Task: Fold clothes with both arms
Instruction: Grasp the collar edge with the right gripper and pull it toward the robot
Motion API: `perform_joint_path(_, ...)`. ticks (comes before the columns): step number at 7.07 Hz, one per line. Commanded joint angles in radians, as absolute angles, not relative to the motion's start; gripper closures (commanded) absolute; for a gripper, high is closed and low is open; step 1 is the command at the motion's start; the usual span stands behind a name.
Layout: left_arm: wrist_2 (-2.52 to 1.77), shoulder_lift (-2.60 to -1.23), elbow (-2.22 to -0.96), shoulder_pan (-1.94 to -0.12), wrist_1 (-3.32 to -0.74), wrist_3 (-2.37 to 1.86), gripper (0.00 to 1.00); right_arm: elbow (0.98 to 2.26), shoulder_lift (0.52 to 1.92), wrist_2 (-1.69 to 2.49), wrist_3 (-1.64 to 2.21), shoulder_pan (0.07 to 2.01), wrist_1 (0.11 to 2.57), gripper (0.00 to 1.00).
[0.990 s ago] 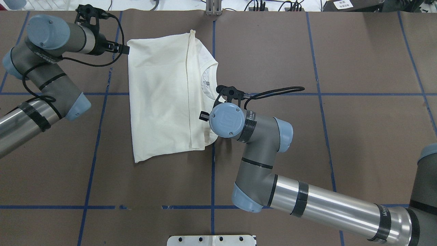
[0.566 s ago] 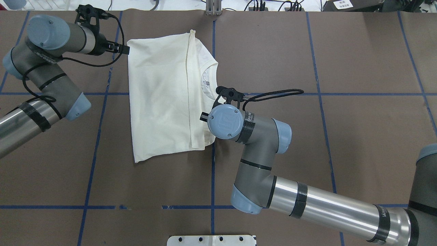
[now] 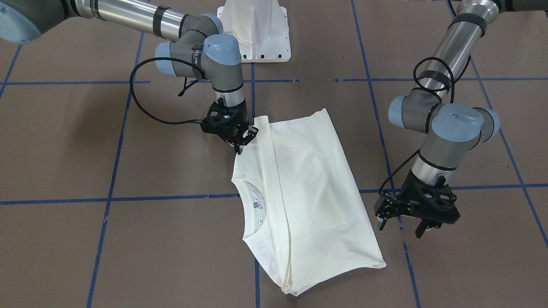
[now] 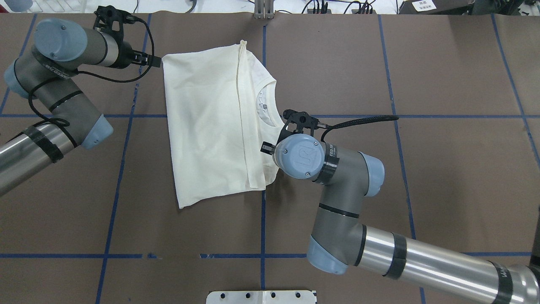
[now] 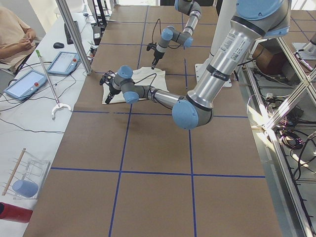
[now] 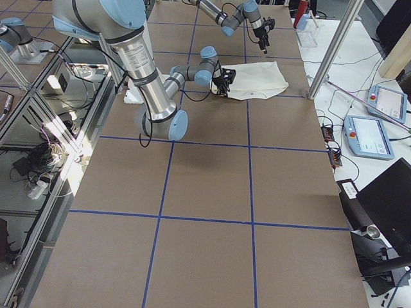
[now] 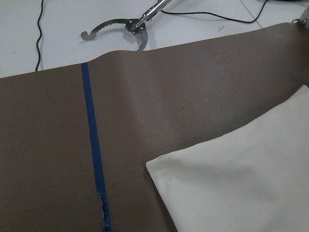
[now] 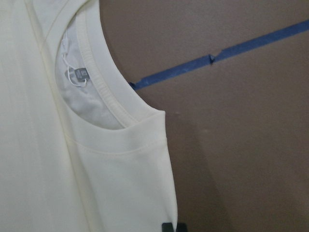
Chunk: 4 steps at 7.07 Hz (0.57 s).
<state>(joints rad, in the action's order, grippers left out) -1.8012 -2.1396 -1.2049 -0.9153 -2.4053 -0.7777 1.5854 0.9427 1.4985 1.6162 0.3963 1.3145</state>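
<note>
The cream-white T-shirt [image 4: 209, 122] lies folded lengthwise on the brown table, plain side up, with its neck opening [image 3: 257, 205] showing; the cat print is hidden. My right gripper [image 3: 239, 144] is shut on the shirt's shoulder edge beside the collar. In the overhead view it sits mostly under its wrist [image 4: 266, 148], and both fingertips show at the cloth edge in the right wrist view. My left gripper [image 3: 402, 229] is open and empty, just off the shirt's hem corner [image 4: 165, 59]. That corner also shows in the left wrist view [image 7: 159, 166].
The white pedestal base [image 3: 257, 30] stands at the robot's side of the table. Blue tape lines [image 4: 126, 116] cross the brown cover. Beyond the far edge lie a metal grabber tool [image 7: 125, 26], tablets [image 5: 27, 81] and cables, and a person [image 5: 15, 34] sits there.
My right arm has moved to the right in the overhead view, dragging the shirt with it, slightly turned. The left arm has stayed in place.
</note>
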Motion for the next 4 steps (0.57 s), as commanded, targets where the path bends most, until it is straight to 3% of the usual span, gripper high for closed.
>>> perform_joint_path(1, -1.802, -2.140, -1.207, -0.913, -2.407, -0.778, 0.00, 1.798, 1.143, 1.387, 1.637, 0.278, 1.313, 1.00)
perform_joint_path(2, -1.802, -2.140, -1.209, -0.908, -2.407, -0.778, 0.00, 1.892, 1.229, 1.335, 1.691, 0.211, 1.315, 1.00)
perform_joint_path(4, -1.802, -2.140, -1.210, -0.907, -2.407, -0.778, 0.00, 1.954, 1.316, 1.275, 1.712, 0.141, 1.315, 1.00)
